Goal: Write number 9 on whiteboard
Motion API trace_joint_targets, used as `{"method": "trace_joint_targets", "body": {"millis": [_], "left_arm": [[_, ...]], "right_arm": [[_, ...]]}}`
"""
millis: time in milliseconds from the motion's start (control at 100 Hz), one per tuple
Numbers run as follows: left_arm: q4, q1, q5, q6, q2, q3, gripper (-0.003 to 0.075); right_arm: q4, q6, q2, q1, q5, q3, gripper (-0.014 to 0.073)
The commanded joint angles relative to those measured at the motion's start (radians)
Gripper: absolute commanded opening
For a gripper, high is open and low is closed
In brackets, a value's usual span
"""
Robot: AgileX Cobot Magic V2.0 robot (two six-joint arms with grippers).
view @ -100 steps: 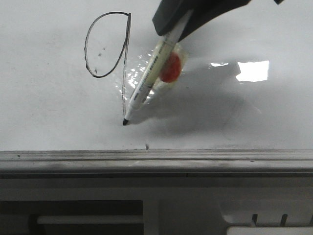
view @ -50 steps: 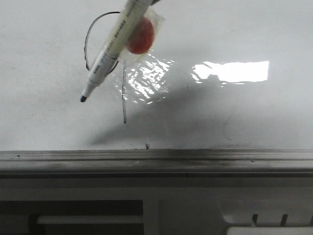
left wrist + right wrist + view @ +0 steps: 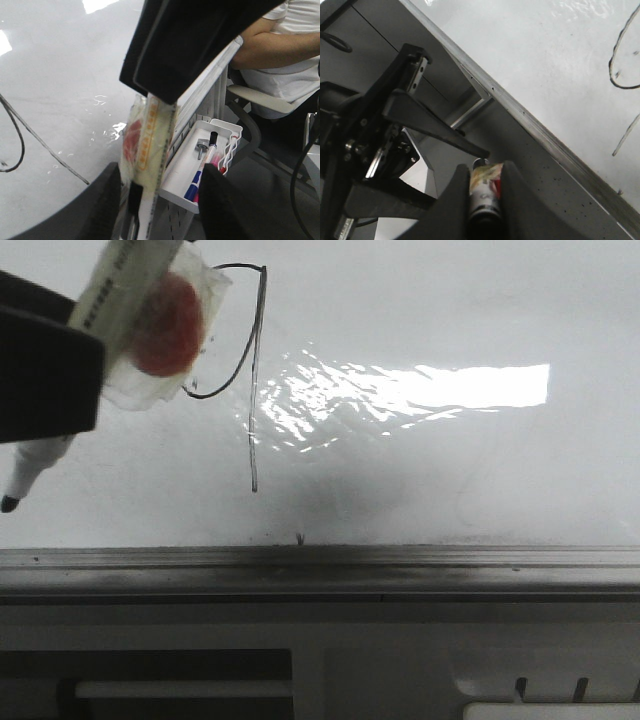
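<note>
The number 9 [image 3: 255, 380] is a thin black line on the whiteboard [image 3: 450, 470]; its stem is in full view and its loop is partly hidden behind the marker [image 3: 130, 300]. The marker is pale with a red sticker under clear wrap. It hangs over the board's left side with its tip [image 3: 10, 503] off the surface. My right gripper [image 3: 482, 200] is shut on the marker [image 3: 482, 192]. My left gripper [image 3: 160, 210] is open, with the marker [image 3: 150, 150] between its fingers; one black finger [image 3: 40, 370] covers the marker's middle. The 9 also shows in the wrist views [image 3: 45, 145] [image 3: 620, 55].
A grey metal rail [image 3: 320, 560] runs along the board's near edge. A white tray [image 3: 175, 180] at the board's side holds a blue-bodied pen [image 3: 202, 170] and others. A seated person in a white shirt [image 3: 285, 50] is beyond it. My left arm's frame [image 3: 380, 150] is near the rail.
The marker has lifted off the end of the 9's stem and moved left and nearer the camera. A black left gripper finger has come into view around it.
</note>
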Motion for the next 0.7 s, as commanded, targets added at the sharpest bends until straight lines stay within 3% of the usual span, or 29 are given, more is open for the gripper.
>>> {"method": "trace_joint_targets", "body": {"millis": [0, 290, 360, 550, 650, 690], "left_arm": [[0.003, 0.003, -0.142, -0.007, 0.034, -0.029, 0.0338], [-0.092, 0.003, -0.156, -0.007, 0.059, -0.029, 0.0308], [-0.091, 0.003, -0.154, -0.007, 0.059, -0.029, 0.0246], [-0.091, 0.003, -0.154, -0.007, 0.059, -0.029, -0.0022], [-0.091, 0.003, -0.154, -0.007, 0.059, -0.029, -0.002], [-0.091, 0.003, -0.154, -0.007, 0.059, -0.029, -0.002]], "right_arm": [[0.025, -0.012, -0.018, 0.001, -0.057, -0.028, -0.0069], [0.023, -0.012, -0.018, 0.001, -0.048, -0.028, -0.0069], [0.017, -0.012, -0.018, 0.001, -0.047, -0.028, -0.0069], [0.017, -0.012, -0.018, 0.001, -0.041, -0.028, -0.0069], [0.011, -0.025, -0.018, 0.001, -0.044, -0.028, -0.0051], [0.01, -0.027, -0.018, 0.001, -0.048, -0.028, 0.0012]]}}
